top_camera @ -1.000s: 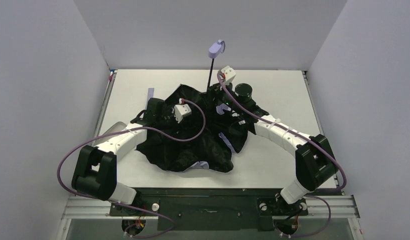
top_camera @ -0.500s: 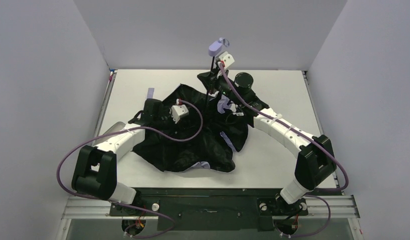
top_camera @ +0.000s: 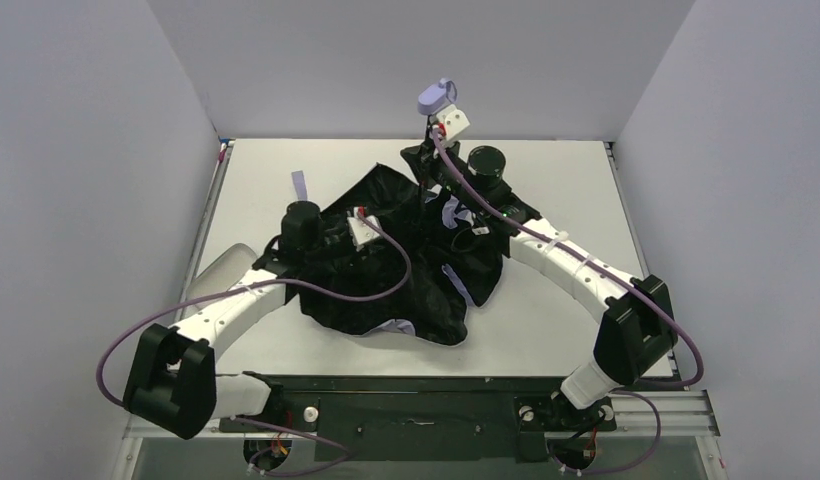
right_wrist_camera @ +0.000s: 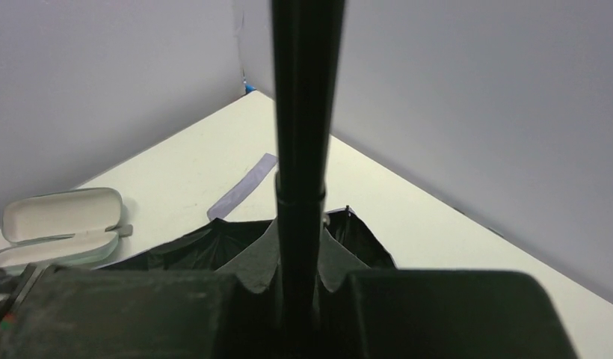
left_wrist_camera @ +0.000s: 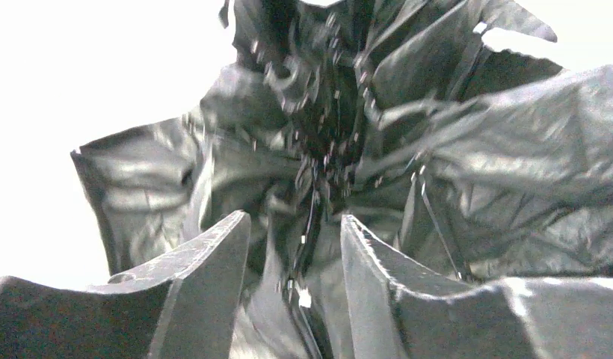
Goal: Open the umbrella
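The umbrella (top_camera: pixel 406 275) lies partly spread in the middle of the table, black lining up, with a bit of pale lavender showing at its near edge. Its thin black shaft (right_wrist_camera: pixel 300 112) rises at the back and ends in the small lavender handle (top_camera: pixel 435 97). My right gripper (top_camera: pixel 424 150) (right_wrist_camera: pixel 298 258) is shut on the shaft just below the handle. My left gripper (top_camera: pixel 381 225) (left_wrist_camera: pixel 294 217) sits low over the crumpled lining near the hub. Its fingers stand apart, with thin ribs and folds of fabric in the gap.
A white glasses case (right_wrist_camera: pixel 60 217) lies at the left of the table, half hidden by my left arm in the top view. A lavender strap (top_camera: pixel 299 186) lies flat behind the canopy. Grey walls close in the back and both sides.
My right gripper closed on the shaft and rose slightly toward the handle. My left gripper opened and let go of the fabric, and the left arm swung. The canopy's left side shifted slightly to the right.
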`<state>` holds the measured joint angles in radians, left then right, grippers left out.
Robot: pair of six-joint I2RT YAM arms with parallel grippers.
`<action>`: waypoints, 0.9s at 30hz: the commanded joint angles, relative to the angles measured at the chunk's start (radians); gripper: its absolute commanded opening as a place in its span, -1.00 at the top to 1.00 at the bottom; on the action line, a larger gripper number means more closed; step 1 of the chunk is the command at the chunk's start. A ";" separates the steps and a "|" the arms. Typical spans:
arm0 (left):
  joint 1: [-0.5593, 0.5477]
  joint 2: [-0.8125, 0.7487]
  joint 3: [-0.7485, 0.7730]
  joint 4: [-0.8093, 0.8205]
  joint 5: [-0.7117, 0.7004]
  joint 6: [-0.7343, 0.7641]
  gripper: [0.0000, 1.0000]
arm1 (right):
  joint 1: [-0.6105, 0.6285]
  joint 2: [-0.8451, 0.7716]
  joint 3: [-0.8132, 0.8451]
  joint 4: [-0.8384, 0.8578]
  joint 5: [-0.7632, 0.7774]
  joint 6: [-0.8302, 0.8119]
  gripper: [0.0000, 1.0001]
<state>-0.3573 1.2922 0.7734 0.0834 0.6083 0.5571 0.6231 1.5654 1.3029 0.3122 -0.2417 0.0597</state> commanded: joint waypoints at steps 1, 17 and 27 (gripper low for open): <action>-0.106 -0.012 -0.043 0.281 -0.039 0.050 0.13 | 0.023 -0.035 0.034 -0.036 0.068 -0.024 1.00; -0.384 0.156 -0.174 0.132 -0.006 0.517 0.40 | 0.037 -0.031 0.112 -0.074 0.154 -0.009 1.00; -0.340 0.040 -0.147 0.174 -0.044 0.314 0.40 | 0.047 -0.053 0.109 -0.093 0.173 -0.006 1.00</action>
<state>-0.7502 1.4338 0.5709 0.1555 0.5575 1.0645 0.6563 1.5612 1.3693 0.1699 -0.0891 0.0605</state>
